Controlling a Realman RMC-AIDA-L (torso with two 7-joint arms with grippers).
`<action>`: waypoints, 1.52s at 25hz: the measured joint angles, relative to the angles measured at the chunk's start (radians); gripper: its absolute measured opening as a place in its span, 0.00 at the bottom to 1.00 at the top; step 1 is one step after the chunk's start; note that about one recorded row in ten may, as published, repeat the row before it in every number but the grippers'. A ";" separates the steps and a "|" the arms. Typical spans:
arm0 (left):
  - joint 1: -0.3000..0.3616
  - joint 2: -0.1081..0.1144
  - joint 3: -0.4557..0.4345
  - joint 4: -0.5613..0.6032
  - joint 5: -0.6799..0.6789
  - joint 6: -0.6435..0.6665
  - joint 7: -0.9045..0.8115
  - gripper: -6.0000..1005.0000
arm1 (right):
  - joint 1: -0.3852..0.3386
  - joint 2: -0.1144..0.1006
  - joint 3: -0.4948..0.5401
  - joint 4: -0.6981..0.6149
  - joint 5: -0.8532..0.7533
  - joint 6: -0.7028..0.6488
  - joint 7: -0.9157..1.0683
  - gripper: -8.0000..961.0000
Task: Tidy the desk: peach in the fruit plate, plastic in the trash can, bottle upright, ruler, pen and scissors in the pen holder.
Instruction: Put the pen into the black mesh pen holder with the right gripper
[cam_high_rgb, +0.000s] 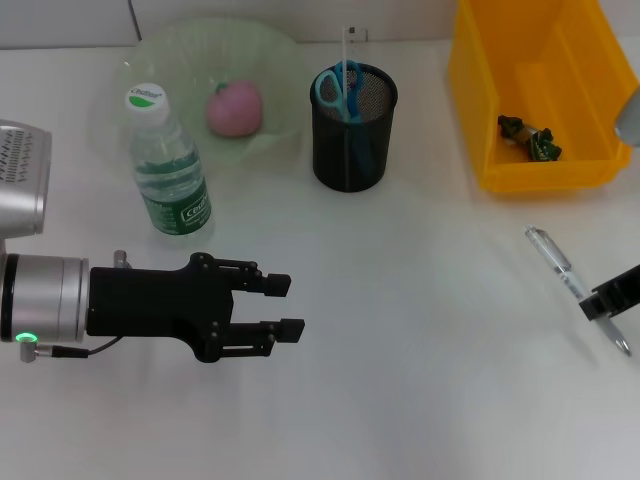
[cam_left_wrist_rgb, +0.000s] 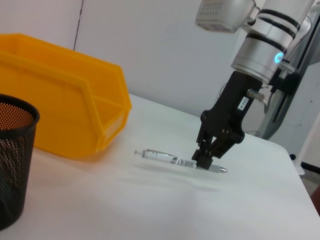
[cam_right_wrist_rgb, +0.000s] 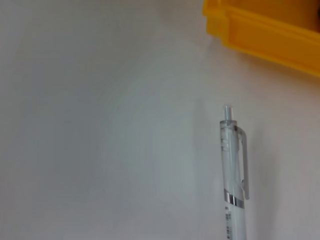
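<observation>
This looks like a robot test room or lab arranged as an office desk. The worktop (cam_high_rgb: 420, 330) is plain white and stands against a bare pale wall (cam_left_wrist_rgb: 165, 50). On it are office things: a black mesh pen holder (cam_high_rgb: 353, 130), a clear pen (cam_high_rgb: 560, 268), and a yellow plastic bin (cam_high_rgb: 530, 90) of the kind used in workshops for storing parts. Two robot arms reach over the worktop; the metal segment of one arm (cam_left_wrist_rgb: 265, 45) has a small lit indicator. At the far edge, a grey stand (cam_left_wrist_rgb: 290, 100) with cables is visible.
</observation>
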 joint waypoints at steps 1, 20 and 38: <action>0.000 0.000 0.000 0.000 0.000 0.000 0.000 0.58 | -0.003 0.000 0.018 -0.018 0.012 -0.004 -0.007 0.13; 0.005 -0.002 -0.008 -0.002 -0.004 0.008 -0.001 0.58 | 0.000 -0.008 0.341 0.575 1.357 0.312 -1.099 0.13; 0.003 -0.008 -0.028 0.004 -0.005 0.018 -0.015 0.58 | 0.360 0.001 0.152 1.145 1.554 0.761 -1.399 0.13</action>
